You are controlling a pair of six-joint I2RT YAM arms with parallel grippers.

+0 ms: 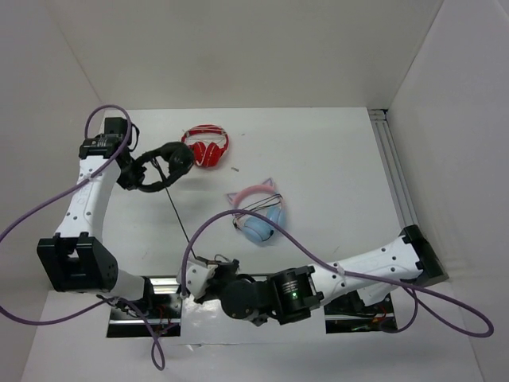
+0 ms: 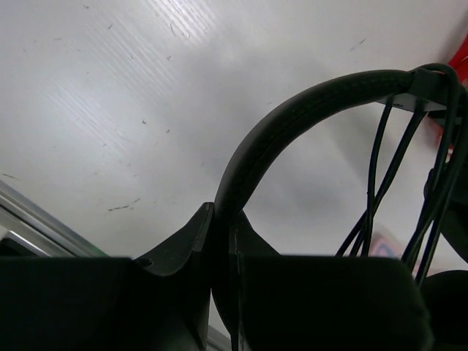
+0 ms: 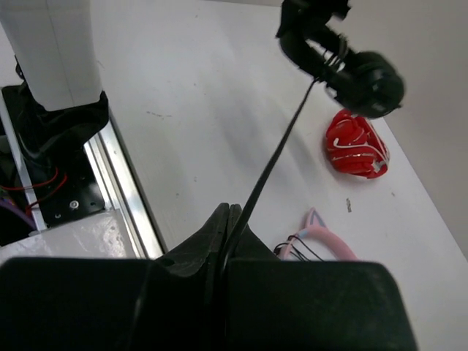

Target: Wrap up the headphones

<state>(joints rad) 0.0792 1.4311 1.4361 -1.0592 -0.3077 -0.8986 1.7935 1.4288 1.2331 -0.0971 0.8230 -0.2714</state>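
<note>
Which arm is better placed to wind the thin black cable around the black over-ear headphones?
Likely right: the right gripper pinches the thin black cable taut; the left gripper clamps the black headband.

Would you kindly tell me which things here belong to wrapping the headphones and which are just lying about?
In the job: black headset, gripped at its headband by the left pincer; its cable, pinched and stretched straight by the right pincer.
Lying about: red headphones; pink-and-blue cat-ear headphones.
</note>
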